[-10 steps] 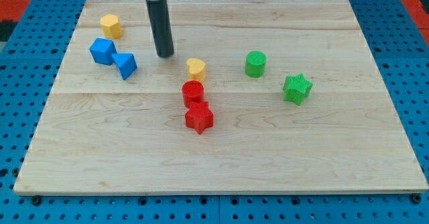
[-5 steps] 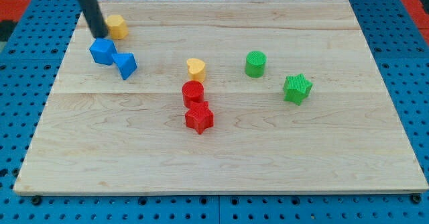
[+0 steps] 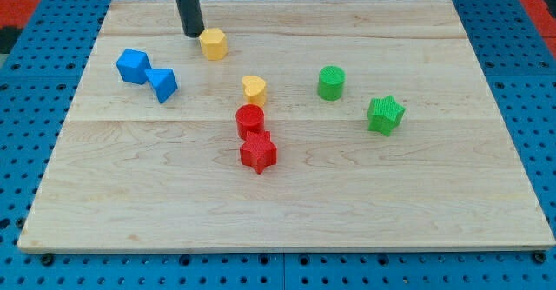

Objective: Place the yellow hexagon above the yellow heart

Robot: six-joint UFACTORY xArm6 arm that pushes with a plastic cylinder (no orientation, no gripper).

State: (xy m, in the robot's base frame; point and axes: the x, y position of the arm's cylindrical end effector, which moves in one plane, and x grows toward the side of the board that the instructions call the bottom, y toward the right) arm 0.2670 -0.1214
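Note:
The yellow hexagon [image 3: 214,43] lies on the wooden board [image 3: 287,212] near the view's top, left of centre. The yellow heart [image 3: 254,88] lies below it and to its right, near the board's middle. My tip [image 3: 192,33] rests just left of the hexagon and slightly above it, close to or touching its side. The dark rod rises from the tip toward the view's top edge.
A blue cube [image 3: 133,65] and a blue triangular block [image 3: 162,84] lie at the view's left. A red cylinder [image 3: 250,119] and a red star [image 3: 258,152] sit directly below the heart. A green cylinder [image 3: 331,82] and a green star [image 3: 385,115] lie at the right.
My tip swung from the board's middle to the hexagon's left, then pushed it rightward. The hexagon has moved from the far left toward the heart. Other blocks have not moved.

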